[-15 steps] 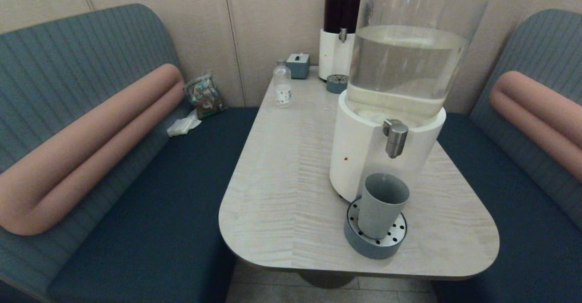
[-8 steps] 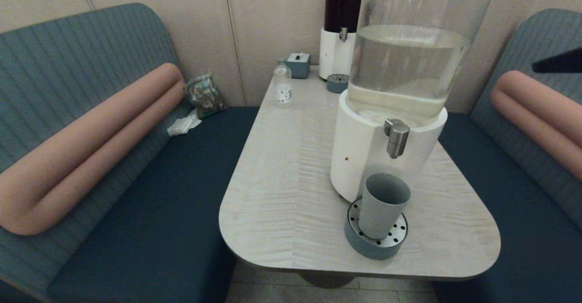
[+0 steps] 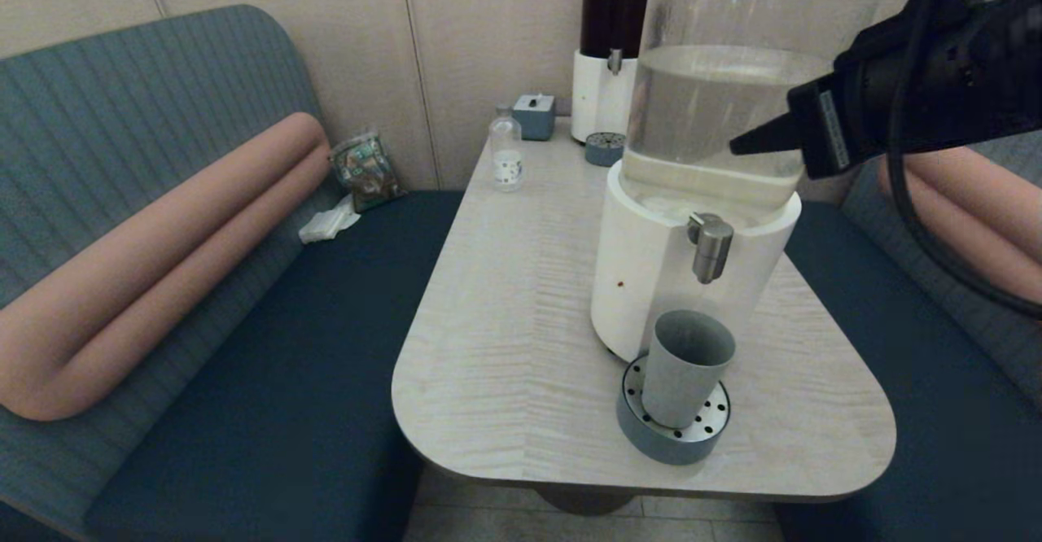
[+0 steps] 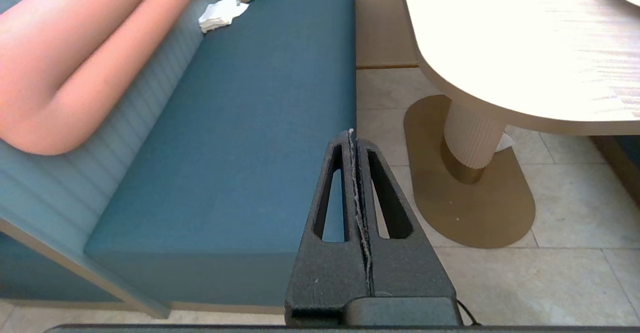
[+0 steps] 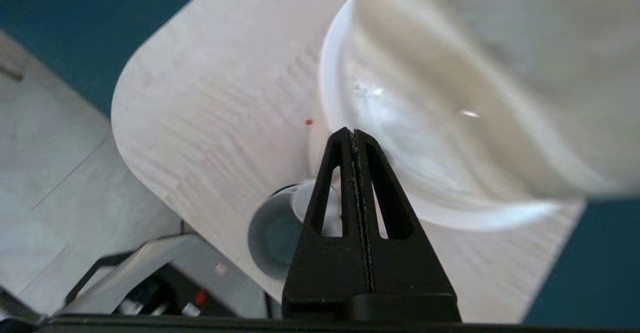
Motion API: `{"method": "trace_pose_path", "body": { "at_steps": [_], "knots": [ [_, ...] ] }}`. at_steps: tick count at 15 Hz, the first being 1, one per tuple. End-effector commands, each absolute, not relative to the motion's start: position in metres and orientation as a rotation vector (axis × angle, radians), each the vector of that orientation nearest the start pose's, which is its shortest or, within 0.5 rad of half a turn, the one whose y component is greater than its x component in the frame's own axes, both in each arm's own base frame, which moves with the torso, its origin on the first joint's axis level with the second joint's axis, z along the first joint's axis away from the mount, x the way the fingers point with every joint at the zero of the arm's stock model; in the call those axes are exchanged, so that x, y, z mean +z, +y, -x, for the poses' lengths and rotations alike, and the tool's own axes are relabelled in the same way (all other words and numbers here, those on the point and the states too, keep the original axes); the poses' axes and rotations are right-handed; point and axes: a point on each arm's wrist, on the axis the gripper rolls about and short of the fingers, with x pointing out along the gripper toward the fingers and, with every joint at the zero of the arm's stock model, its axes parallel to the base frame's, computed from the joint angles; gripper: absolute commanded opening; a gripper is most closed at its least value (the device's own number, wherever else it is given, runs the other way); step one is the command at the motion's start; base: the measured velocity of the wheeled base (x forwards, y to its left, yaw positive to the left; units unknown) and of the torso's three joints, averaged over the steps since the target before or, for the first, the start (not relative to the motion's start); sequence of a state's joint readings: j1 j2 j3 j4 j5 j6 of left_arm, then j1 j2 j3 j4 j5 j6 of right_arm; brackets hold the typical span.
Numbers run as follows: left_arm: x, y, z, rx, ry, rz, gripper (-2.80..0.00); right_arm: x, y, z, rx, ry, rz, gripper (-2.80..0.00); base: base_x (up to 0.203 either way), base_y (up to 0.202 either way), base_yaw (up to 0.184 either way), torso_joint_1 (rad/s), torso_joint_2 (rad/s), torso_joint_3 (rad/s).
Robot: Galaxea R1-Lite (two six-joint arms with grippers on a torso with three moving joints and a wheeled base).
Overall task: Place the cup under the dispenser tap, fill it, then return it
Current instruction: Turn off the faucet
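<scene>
The grey-blue cup point(image 3: 684, 367) stands upright on the round perforated drip tray point(image 3: 672, 436), directly below the brushed-steel tap point(image 3: 710, 246) of the big clear-tank dispenser point(image 3: 724, 111). My right gripper point(image 3: 737, 147) is shut and empty, high in front of the tank, above and to the right of the tap. In the right wrist view the shut gripper point(image 5: 351, 134) points down toward the cup point(image 5: 272, 235) and the white base. My left gripper point(image 4: 351, 135) is shut and parked low beside the bench, off the table.
A second dispenser point(image 3: 606, 62) with dark liquid stands at the back with its own small tray. A small clear bottle point(image 3: 505, 151) and a grey box point(image 3: 533, 115) sit at the table's point(image 3: 505, 298) far end. Benches flank both sides.
My right arm has swung in from the right edge toward the dispenser tank. The cup has stayed on the drip tray.
</scene>
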State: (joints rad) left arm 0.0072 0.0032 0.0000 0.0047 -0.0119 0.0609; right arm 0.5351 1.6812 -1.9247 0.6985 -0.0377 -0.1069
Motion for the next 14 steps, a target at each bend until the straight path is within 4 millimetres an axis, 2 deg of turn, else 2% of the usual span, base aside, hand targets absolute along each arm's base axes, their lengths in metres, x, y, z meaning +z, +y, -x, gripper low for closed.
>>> {"method": "trace_pose_path", "body": {
  "at_steps": [1, 5, 9, 14],
  "knots": [
    [0.075, 0.0, 0.022, -0.005, 0.011, -0.061, -2.8, 0.353, 0.151, -0.254, 0.52, 0.468, 0.244, -2.8, 0.0, 0.0, 0.0, 0.0, 0.0, 0.0],
    [0.075, 0.0, 0.022, -0.005, 0.009, -0.061, -2.8, 0.345, 0.158, -0.262, 0.55, 0.489, 0.246, -2.8, 0.0, 0.0, 0.0, 0.0, 0.0, 0.0],
    [0.075, 0.0, 0.022, -0.005, 0.009, -0.061, -2.8, 0.346, 0.166, -0.258, 0.574, 0.481, 0.252, -2.8, 0.0, 0.0, 0.0, 0.0, 0.0, 0.0],
    [0.075, 0.0, 0.022, -0.005, 0.011, -0.061, -2.8, 0.342, 0.164, -0.255, 0.541, 0.526, 0.278, -2.8, 0.0, 0.0, 0.0, 0.0, 0.0, 0.0]
  ]
}}
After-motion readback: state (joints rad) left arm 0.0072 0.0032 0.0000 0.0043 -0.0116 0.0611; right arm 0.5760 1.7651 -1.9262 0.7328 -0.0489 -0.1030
